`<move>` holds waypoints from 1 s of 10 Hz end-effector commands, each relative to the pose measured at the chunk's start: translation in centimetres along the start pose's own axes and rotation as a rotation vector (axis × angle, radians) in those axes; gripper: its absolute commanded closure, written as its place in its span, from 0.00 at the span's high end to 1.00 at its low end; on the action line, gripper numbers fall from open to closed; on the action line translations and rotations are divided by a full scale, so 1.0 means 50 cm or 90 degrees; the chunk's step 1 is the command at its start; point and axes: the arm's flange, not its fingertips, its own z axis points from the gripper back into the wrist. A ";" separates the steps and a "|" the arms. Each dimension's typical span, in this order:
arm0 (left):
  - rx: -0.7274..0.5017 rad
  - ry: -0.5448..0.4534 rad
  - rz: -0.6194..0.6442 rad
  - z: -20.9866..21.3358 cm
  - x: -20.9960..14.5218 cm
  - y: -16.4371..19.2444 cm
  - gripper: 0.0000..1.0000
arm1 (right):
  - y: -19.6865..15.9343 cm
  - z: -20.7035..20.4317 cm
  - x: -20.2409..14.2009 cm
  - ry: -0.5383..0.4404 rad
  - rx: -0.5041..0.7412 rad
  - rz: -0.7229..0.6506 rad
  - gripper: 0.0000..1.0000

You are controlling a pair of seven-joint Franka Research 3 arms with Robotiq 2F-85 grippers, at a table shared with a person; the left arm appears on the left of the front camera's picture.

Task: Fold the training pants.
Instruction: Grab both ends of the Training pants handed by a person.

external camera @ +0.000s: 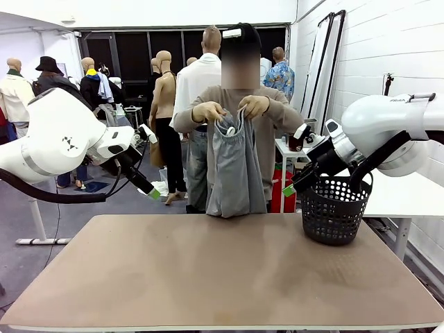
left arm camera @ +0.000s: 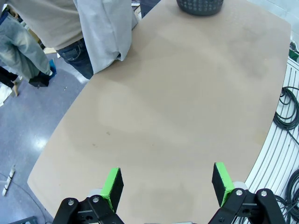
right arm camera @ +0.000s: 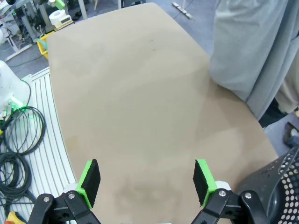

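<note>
Training pants: the light grey training pants [external camera: 234,166] weren't on the table at all. The person at the far side had them bunched up at chest height, with the rest hanging straight down in front of them.
Who held them: one hand [external camera: 208,111] and the other hand [external camera: 254,105] gripped the top of the fabric, close together.
Bottom of the pants: it reached down to about the far edge of the table [external camera: 208,270]. The left wrist view had the cloth [left arm camera: 110,32] dangling right at that edge, and so did the right wrist view [right arm camera: 254,51]. Honestly couldn't tell if it touched the tabletop.
Left gripper: the left gripper [external camera: 151,191] hung in the air over the left side, well apart from the pants. Its own camera showed the claw [left arm camera: 167,184] spread wide, with nothing between the green pads and just bare tabletop [left arm camera: 177,102] below.
Right gripper: the right gripper [external camera: 291,186] was up in the air too, just beside the rim of the basket. Its fingers were apart as well [right arm camera: 147,179], gripping nothing, with plain table [right arm camera: 131,102] underneath.
Basket: the black mesh basket [external camera: 334,208] sat on the table's far right corner. It peeked in at the edge of both wrist views [left arm camera: 201,7] [right arm camera: 280,182].
Other stuff: there were coils of black cable [right arm camera: 18,135] on the white slatted surface next to the table, also in the left wrist view [left arm camera: 287,107].
</note>
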 end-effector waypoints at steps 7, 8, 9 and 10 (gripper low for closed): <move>-0.007 0.002 -0.009 0.003 0.000 0.001 1.00 | -0.004 -0.004 0.001 -0.015 0.015 0.005 1.00; -0.007 0.002 -0.009 0.003 0.000 0.001 1.00 | -0.004 -0.004 0.001 -0.015 0.015 0.005 1.00; -0.007 0.002 -0.009 0.003 0.000 0.001 1.00 | -0.004 -0.004 0.001 -0.015 0.015 0.005 1.00; -0.007 0.002 -0.009 0.003 0.000 0.001 1.00 | -0.004 -0.004 0.001 -0.015 0.015 0.005 1.00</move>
